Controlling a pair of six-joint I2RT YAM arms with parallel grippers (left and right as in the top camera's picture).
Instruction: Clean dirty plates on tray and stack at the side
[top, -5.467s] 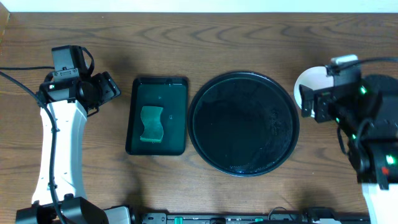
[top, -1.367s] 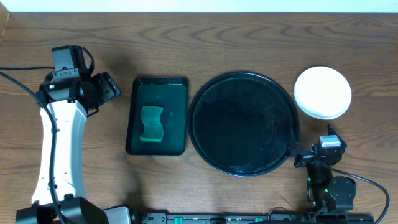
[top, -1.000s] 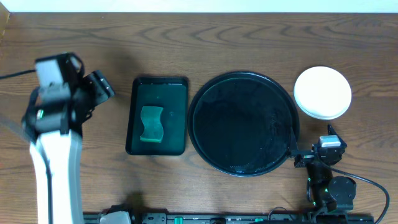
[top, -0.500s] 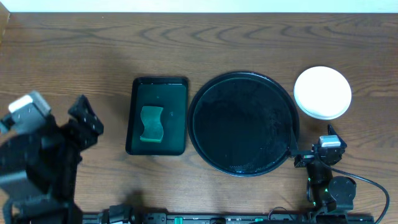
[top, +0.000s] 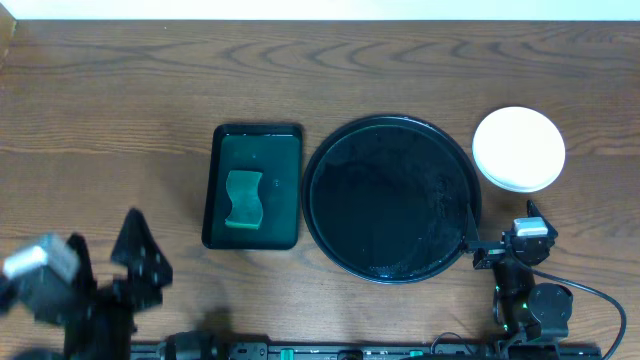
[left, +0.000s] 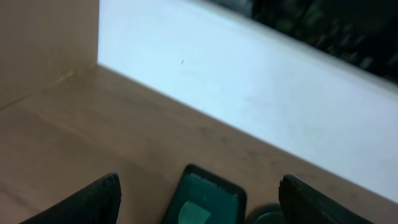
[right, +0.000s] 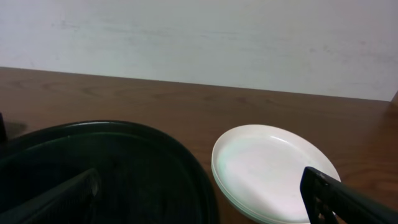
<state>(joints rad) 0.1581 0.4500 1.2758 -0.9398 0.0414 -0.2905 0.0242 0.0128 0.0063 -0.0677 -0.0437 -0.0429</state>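
L hand (left: 199, 185) & R hand (right: 200, 179): jaws spread wide; plates (top: 518, 148) stacked beside tray (top: 390, 200).

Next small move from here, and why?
Probably nothing more on the plates: I'd just park the left gripper near the table edge, like the right gripper. The tray is bare, the plates sit stacked beside it, the sponge lies in the green tray, and both grippers are open and empty.

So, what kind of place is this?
Probably a robot test bench, not a real kitchen: a wooden table against a plain white wall, with a black tray, plates and a sponge.
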